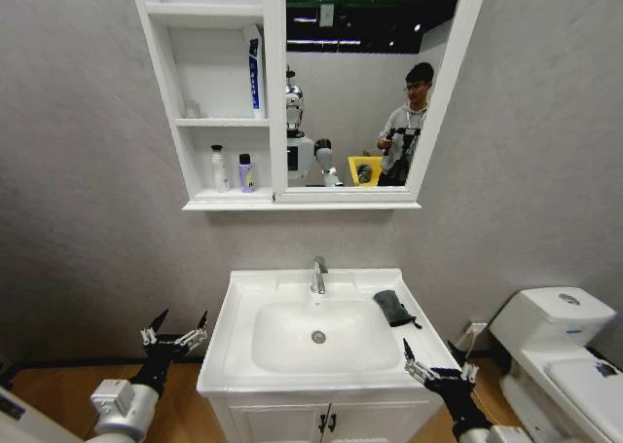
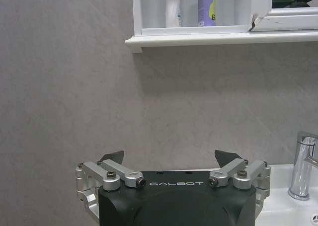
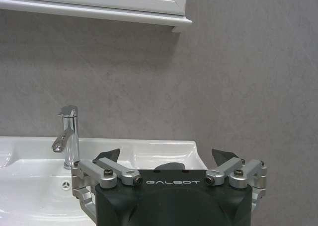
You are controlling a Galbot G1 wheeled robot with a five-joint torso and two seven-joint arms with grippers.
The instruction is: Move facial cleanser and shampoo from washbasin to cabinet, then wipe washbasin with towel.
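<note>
Two bottles, a white one [image 1: 220, 167] and a purple one [image 1: 246, 171], stand on the lowest shelf of the white wall-mounted cabinet [image 1: 207, 196]. Left gripper [image 1: 175, 334] beside the white rectangular ceramic washbasin [image 1: 243, 350], fingers apart, empty. Dark grey folded towel [image 1: 392, 307] on the basin's right rim. Right gripper [image 1: 438, 368] at the front right corner, fingers apart, empty.

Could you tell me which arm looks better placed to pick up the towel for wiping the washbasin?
Probably the right. The towel lies on the washbasin rim's right side, near the right gripper; the left gripper hangs beyond the opposite edge. Both jaws are open.
</note>
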